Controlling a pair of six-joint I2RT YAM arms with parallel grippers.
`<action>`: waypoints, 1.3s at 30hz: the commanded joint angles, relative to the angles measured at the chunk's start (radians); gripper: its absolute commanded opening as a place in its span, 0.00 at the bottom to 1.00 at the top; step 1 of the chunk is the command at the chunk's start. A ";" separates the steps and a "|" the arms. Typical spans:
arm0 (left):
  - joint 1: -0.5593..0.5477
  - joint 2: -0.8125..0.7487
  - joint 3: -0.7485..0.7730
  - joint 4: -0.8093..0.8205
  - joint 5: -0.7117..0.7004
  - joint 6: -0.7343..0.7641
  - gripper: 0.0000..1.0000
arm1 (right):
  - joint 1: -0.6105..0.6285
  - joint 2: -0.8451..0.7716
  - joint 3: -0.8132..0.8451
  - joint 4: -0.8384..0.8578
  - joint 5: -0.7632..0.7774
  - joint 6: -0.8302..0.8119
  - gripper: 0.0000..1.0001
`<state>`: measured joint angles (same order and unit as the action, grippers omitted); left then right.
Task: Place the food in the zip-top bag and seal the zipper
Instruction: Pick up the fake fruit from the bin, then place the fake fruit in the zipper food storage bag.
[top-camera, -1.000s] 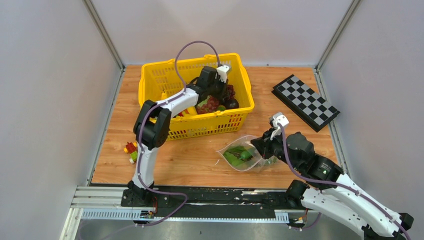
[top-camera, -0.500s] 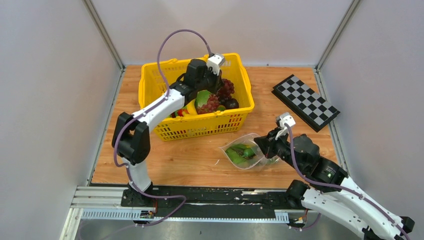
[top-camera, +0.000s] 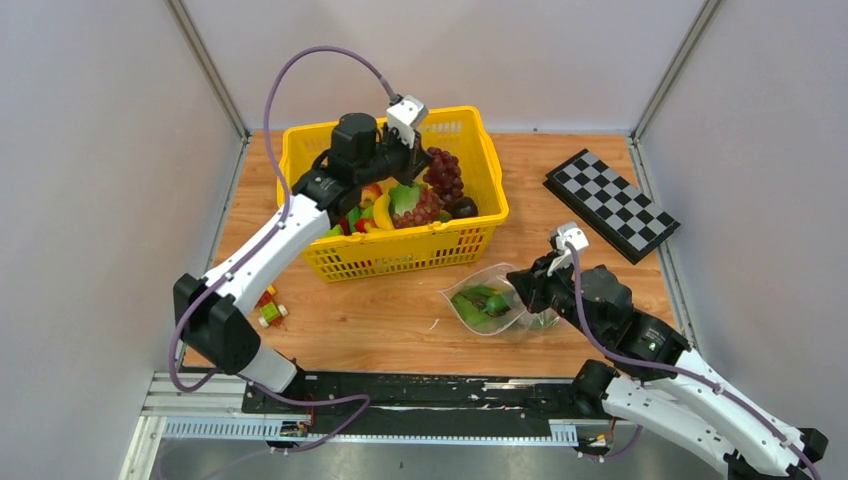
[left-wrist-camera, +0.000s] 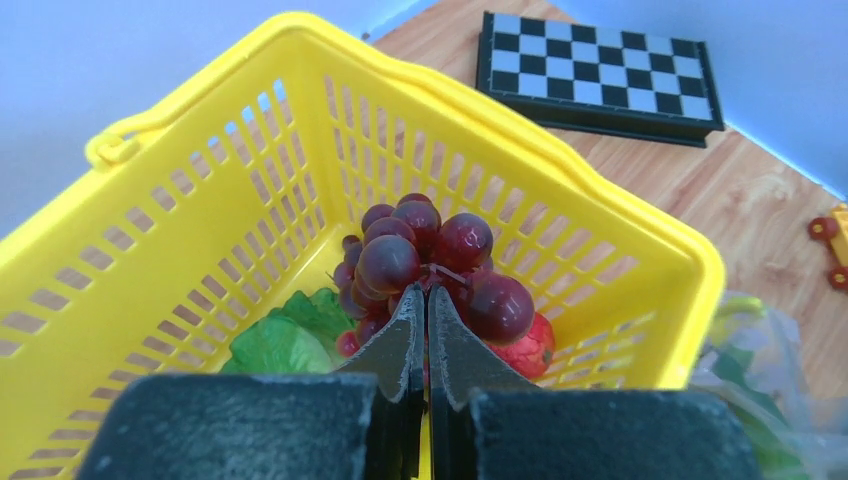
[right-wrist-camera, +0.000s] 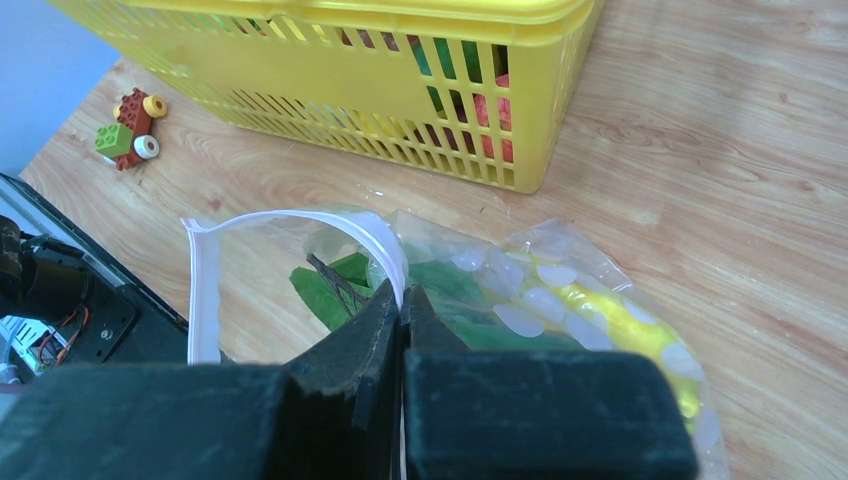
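Since a second before, our left arm had swung its elbow out to the left and raised the grapes (left-wrist-camera: 420, 255) clear of the heap, while our right arm had hardly shifted. Nearest us, the right gripper (right-wrist-camera: 402, 292) was pinched tight on the zipper (right-wrist-camera: 197, 290), a smooth pale strip arching open at the mouth of the zip-top bag (right-wrist-camera: 590, 300). The bag's crinkly clear film, marked with pale oval dots, lay on the wood-grain table (right-wrist-camera: 700, 150). Flat green leaves (right-wrist-camera: 320, 290) and a yellow piece (right-wrist-camera: 625, 322) showed through it. Just beyond stood the yellow basket (left-wrist-camera: 200, 200) of slotted plastic. Above its contents the left gripper (left-wrist-camera: 427, 295) was clenched on the glossy, round, purple-red bunch. Farthest off lay a flat black-and-white chequered board (top-camera: 611, 205).
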<state>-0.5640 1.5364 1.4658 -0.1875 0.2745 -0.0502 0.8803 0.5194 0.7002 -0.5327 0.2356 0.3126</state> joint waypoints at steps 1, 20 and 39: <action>-0.008 -0.140 -0.013 -0.002 0.050 0.023 0.00 | -0.002 0.017 0.023 0.083 0.027 0.025 0.02; -0.013 -0.439 -0.047 -0.047 0.293 -0.100 0.00 | -0.001 -0.007 0.105 0.155 0.017 0.046 0.00; -0.071 -0.430 0.038 0.124 0.442 -0.297 0.00 | -0.002 0.047 0.074 0.186 0.015 0.090 0.00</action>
<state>-0.6140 1.1118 1.4517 -0.2024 0.6392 -0.2646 0.8803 0.5579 0.7712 -0.4213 0.2539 0.3836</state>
